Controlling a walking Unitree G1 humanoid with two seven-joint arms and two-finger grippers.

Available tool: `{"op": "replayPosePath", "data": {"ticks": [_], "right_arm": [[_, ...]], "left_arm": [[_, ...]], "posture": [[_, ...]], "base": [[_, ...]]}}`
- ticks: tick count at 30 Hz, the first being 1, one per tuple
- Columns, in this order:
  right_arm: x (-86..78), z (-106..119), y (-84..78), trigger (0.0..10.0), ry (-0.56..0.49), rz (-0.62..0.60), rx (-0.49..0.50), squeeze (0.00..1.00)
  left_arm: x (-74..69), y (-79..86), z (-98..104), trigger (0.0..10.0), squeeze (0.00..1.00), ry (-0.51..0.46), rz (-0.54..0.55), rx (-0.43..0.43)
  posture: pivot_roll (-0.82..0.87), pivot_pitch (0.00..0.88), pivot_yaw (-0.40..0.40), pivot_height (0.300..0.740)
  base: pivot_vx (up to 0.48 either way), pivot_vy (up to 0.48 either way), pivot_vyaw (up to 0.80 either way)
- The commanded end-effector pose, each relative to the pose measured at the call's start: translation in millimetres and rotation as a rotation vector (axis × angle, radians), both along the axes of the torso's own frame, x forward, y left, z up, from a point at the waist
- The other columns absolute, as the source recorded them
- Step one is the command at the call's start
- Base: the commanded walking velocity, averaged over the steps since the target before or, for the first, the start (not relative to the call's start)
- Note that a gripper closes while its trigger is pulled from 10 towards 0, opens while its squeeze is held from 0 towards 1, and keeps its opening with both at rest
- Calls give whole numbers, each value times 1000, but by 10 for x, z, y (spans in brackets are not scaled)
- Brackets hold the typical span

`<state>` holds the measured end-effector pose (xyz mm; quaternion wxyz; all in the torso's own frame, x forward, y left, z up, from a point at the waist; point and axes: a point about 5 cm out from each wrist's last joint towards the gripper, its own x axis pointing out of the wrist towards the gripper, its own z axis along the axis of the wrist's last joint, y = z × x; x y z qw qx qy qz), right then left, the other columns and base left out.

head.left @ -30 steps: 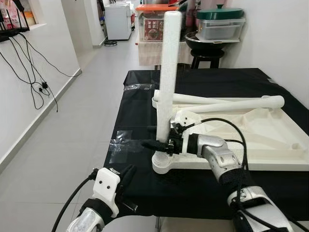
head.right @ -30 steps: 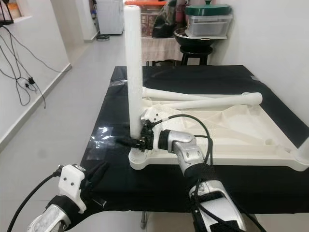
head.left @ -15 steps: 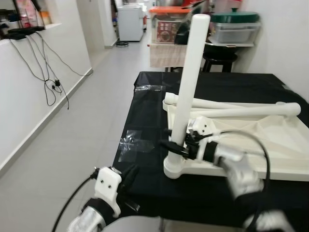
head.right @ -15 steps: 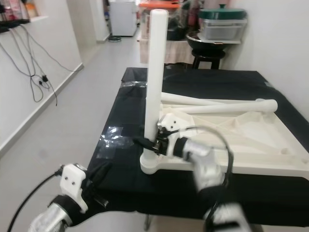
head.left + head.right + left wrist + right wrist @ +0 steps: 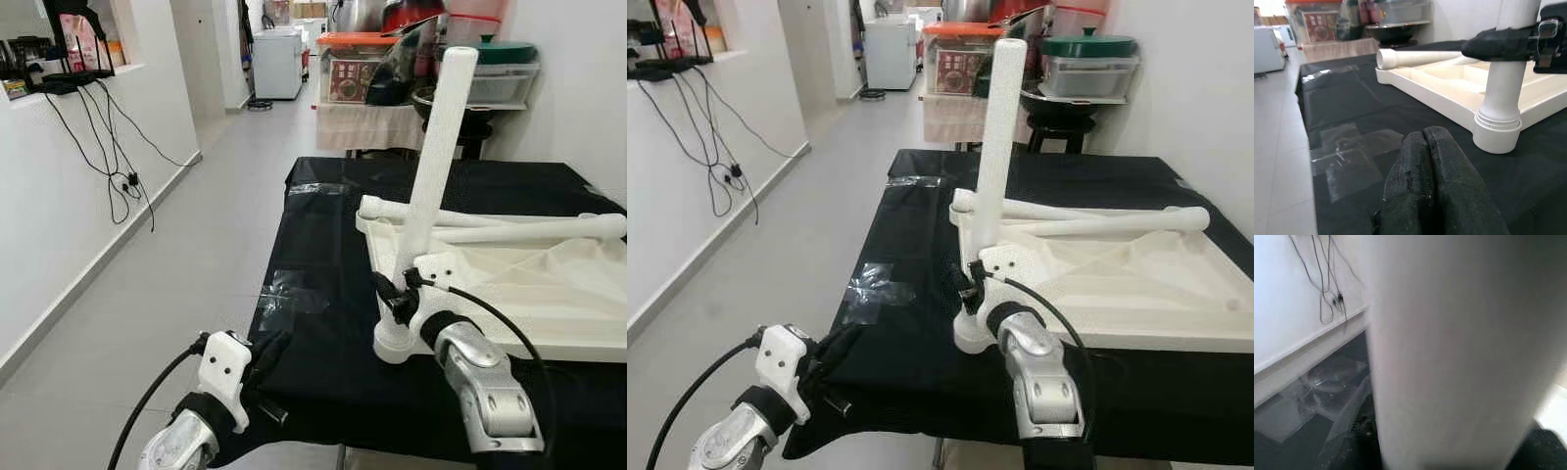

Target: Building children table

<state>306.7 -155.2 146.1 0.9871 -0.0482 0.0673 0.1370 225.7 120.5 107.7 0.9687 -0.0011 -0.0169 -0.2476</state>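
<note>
Tilted now, the white table leg [image 5: 434,181] leans with its top toward 1 o'clock, where a second ago it stood nearly plumb; the head camera has also swung, so the whole scene sits further right in the left eye view. Nearest, at 7 o'clock, the left gripper [image 5: 1436,183] hovers low just off the table's front-left corner, its two black fingers pressed together on nothing. Just beyond, at centre, the right gripper [image 5: 394,295] clasps the leg low on its shaft, one finger wrapped round the near side, just above the round socket [image 5: 394,343]. That socket is the near-left corner of the upturned tabletop [image 5: 529,289], a cream plastic slab with ribbed underside lying flat on the black tablecloth [image 5: 323,245]. The leg is a long, lightly textured white tube, its long axis running from the socket up and slightly right. Behind it, two more loose legs [image 5: 519,227] lie across the slab's far edge, long axes running 9 to 3 o'clock. Taped clear plastic [image 5: 294,290] glints on the cloth at 9 o'clock of the socket. Open grey floor [image 5: 176,255] stretches along the table's left edge toward 11 o'clock; a white wall [image 5: 59,186] with dangling cables bounds it. Storage boxes [image 5: 362,69] stand beyond the far edge at 12 o'clock.
</note>
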Motion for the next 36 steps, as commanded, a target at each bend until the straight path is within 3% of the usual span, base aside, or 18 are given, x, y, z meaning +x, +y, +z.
{"op": "replayPosePath", "data": {"ticks": [1,2,3,4,6,7,8,9,10,11,14,20,21,22,26,30,35,36], "right_arm": [[-26,-128,80,10000,79,67,25,1000],[-26,-128,80,10000,79,67,25,1000],[-6,4,216,10000,29,200,90,1000],[-6,4,216,10000,29,200,90,1000],[29,119,278,10000,-20,351,131,1000],[29,119,278,10000,-20,351,131,1000],[40,162,286,10000,-40,456,120,533],[40,162,286,10000,-40,456,120,533],[46,188,282,10000,-38,656,86,0],[54,180,273,10000,-19,756,74,0],[90,156,248,10000,17,855,56,0],[182,109,195,10000,92,926,77,0],[186,108,192,2078,93,931,79,0],[262,145,163,0,88,919,115,0],[398,225,111,0,70,919,164,0],[409,229,74,0,51,902,158,0],[321,117,40,0,48,805,102,0],[243,29,77,0,67,719,84,0]], "left_arm": [[10,14,-16,10000,0,6,6,-6],[10,14,-16,10000,0,6,6,-6],[16,2,-16,10000,0,9,-3,-7],[16,2,-16,10000,0,9,-3,-7],[25,-11,-14,10000,0,10,-9,-9],[25,-11,-14,10000,0,10,-9,-9],[31,-18,-12,10000,0,10,-11,-11],[31,-18,-12,10000,0,10,-11,-11],[43,-30,-11,10000,0,11,-14,-13],[48,-34,-10,10000,0,11,-16,-14],[57,-41,-10,10000,0,10,-18,-15],[67,-53,-11,10000,0,9,-20,-16],[68,-53,-11,10000,0,9,-20,-16],[67,-59,-7,10000,0,8,-19,-17],[67,-71,0,10000,0,6,-21,-22],[64,-82,7,10000,0,5,-23,-24],[56,-83,16,10000,0,4,-22,-27],[50,-78,20,10000,0,3,-21,-28]], "posture": [[15,0,-12,740],[15,0,-12,740],[19,0,-8,740],[19,0,-8,740],[21,0,-8,740],[21,0,-8,740],[27,0,-9,740],[27,0,-9,740],[28,0,-10,740],[33,0,-13,740],[41,0,-18,740],[49,0,-21,740],[49,0,-21,740],[58,0,-28,740],[55,0,-28,740],[48,0,-28,740],[34,0,-31,740],[28,0,-34,740]], "base": [[0,0,0],[0,0,0],[0,0,0],[0,0,0],[0,0,0],[0,0,0],[0,0,0],[0,0,0],[0,0,0],[0,0,0],[0,0,0],[0,0,0],[0,0,0],[0,0,0],[0,0,0],[0,0,0],[0,0,0],[0,0,0]]}}
